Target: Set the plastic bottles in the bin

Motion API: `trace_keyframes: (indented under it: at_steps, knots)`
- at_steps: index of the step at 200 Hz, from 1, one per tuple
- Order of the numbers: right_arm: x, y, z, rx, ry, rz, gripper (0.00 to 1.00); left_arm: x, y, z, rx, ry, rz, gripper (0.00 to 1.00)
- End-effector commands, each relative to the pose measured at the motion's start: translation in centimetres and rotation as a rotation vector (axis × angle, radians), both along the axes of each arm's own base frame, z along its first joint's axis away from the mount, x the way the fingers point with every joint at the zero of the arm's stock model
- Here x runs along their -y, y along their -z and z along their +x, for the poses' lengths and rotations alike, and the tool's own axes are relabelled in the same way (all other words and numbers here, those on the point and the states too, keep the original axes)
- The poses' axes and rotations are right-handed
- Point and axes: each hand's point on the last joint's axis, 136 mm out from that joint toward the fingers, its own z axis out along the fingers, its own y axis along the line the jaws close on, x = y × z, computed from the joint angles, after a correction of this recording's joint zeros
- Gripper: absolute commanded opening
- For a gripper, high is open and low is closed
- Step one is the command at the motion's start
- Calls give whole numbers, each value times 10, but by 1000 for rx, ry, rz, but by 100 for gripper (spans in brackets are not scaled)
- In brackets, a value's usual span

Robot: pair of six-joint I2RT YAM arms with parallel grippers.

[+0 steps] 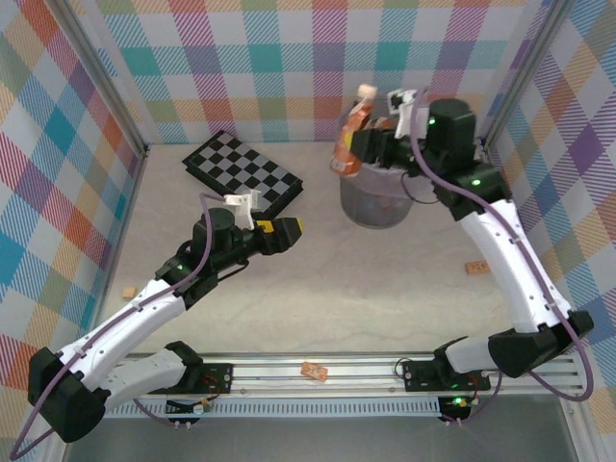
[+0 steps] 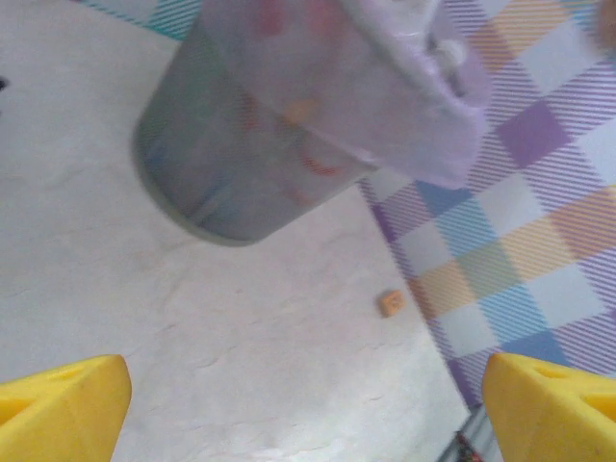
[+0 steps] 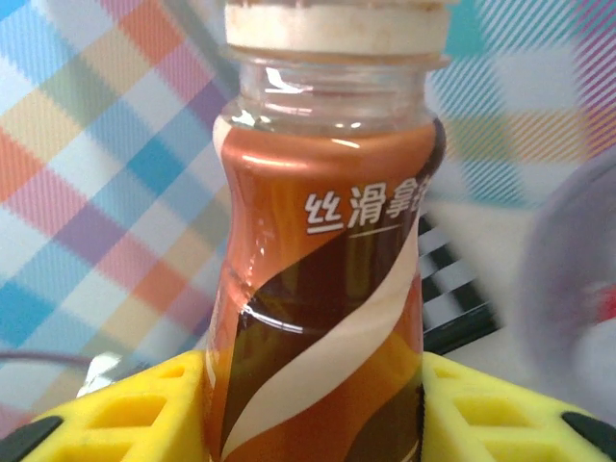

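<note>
Released from here, the brown-labelled bottle could clip the rim and fall outside, since it hangs over the bin's left edge, not its middle
The right gripper is closed on the bottle, yellow fingers pressing either side of its label, above the pale-purple bin; the left gripper gapes wide and empty, facing the bin across the table

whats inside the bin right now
Through the bin's translucent wall, blurred red and orange patches show, probably bottle labels. The cloudy wall hides their shapes and how many there are.
</note>
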Motion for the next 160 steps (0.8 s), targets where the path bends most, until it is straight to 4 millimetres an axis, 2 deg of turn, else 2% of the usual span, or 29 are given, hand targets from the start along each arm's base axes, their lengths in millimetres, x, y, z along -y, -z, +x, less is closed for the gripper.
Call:
trace_keyframes:
  at_steps: [1,33,64,76,110,116,145,160]
  knots:
    - [48,12,9,40,174,-276,45,-16,20,-2,-34,-57,110,93]
    - [91,7,38,65,341,-403,45,-20,24,-2,-42,-68,126,93]
    - [117,14,73,48,411,-442,45,-23,23,-5,-41,-66,146,93]
    - [123,24,89,17,418,-457,45,-24,21,-7,-37,-67,148,93]
    - [126,50,126,-51,401,-490,46,-35,17,-12,-20,-92,153,93]
    - [125,53,132,-56,396,-492,46,-39,24,-15,-44,-96,175,93]
    - [119,74,154,-106,372,-512,46,-46,22,-20,-39,-111,186,93]
    - [115,88,161,-141,353,-517,51,-48,21,-21,-37,-116,188,93]
